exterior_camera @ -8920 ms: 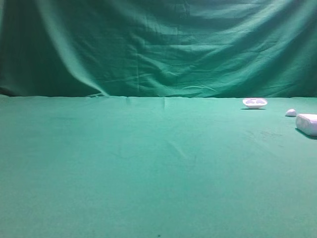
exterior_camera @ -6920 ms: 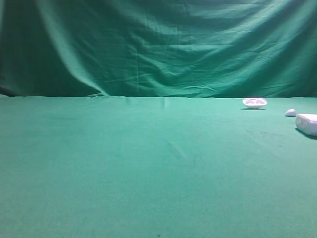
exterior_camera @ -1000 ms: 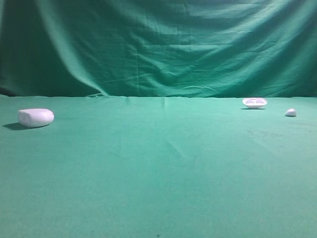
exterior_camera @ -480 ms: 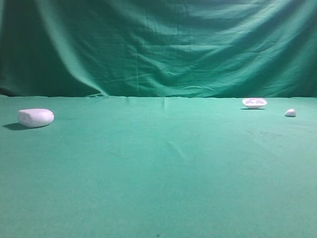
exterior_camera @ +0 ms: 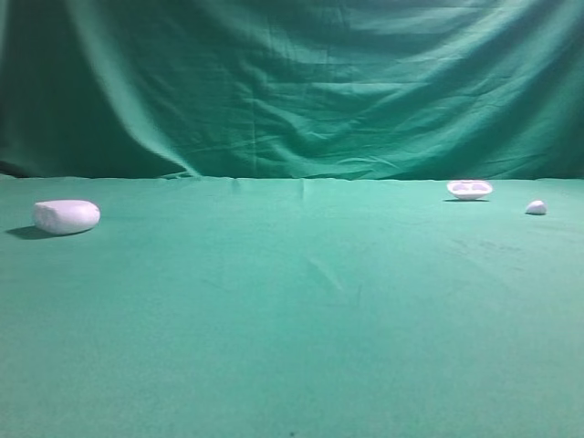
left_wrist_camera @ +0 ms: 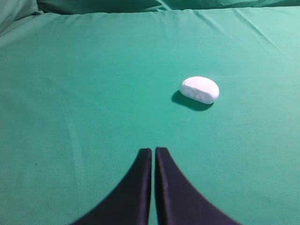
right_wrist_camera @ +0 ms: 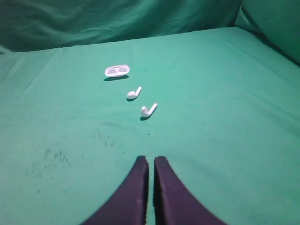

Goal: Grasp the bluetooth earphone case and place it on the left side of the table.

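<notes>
The white pebble-shaped bluetooth earphone case (exterior_camera: 66, 216) lies on the green table (exterior_camera: 292, 310) at the far left. It also shows in the left wrist view (left_wrist_camera: 200, 89), ahead and to the right of my left gripper (left_wrist_camera: 153, 150). My left gripper is shut and empty, well short of the case. My right gripper (right_wrist_camera: 151, 159) is shut and empty over bare cloth on the right side. Neither gripper shows in the exterior high view.
A shallow white dish-like piece with two hollows (exterior_camera: 469, 189) sits at the back right, also in the right wrist view (right_wrist_camera: 116, 71). A tiny white lump (exterior_camera: 536, 207) lies right of it. Two white earbuds (right_wrist_camera: 134, 93) (right_wrist_camera: 148, 110) lie ahead of my right gripper. Green backdrop (exterior_camera: 292, 82) hangs behind.
The case lay at the right edge in the oldest frames; it now lies at the far left. Over the last second nothing has moved.
</notes>
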### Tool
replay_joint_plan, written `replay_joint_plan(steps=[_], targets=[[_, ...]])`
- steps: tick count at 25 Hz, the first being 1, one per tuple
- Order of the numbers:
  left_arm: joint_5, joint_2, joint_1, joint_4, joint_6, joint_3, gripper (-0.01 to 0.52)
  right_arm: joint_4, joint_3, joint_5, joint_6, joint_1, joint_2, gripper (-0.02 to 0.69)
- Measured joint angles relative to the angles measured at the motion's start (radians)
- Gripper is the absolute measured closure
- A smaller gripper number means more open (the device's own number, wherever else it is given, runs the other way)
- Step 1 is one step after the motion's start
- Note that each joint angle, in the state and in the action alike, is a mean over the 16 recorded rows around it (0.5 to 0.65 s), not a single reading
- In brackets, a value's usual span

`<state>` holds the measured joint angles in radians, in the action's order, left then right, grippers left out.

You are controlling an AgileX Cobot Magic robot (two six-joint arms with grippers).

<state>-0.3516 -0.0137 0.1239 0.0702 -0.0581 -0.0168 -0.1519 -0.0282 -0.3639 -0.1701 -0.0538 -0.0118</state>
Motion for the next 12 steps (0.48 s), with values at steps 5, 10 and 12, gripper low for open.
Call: replay_joint_plan(steps=[5, 10, 12], targets=[[0.000, 0.000, 0.000, 0.000, 0.000, 0.000, 0.514, 0.001, 0.000, -0.004, 0.000, 0.000, 0.000, 0.665], [0.000, 0.000, 0.000, 0.000, 0.000, 0.000, 0.514, 0.001, 0.000, -0.004, 0.000, 0.000, 0.000, 0.665], [0.000, 0.000, 0.000, 0.000, 0.000, 0.000, 0.514, 0.001, 0.000, -0.004, 0.000, 0.000, 0.000, 0.665]])
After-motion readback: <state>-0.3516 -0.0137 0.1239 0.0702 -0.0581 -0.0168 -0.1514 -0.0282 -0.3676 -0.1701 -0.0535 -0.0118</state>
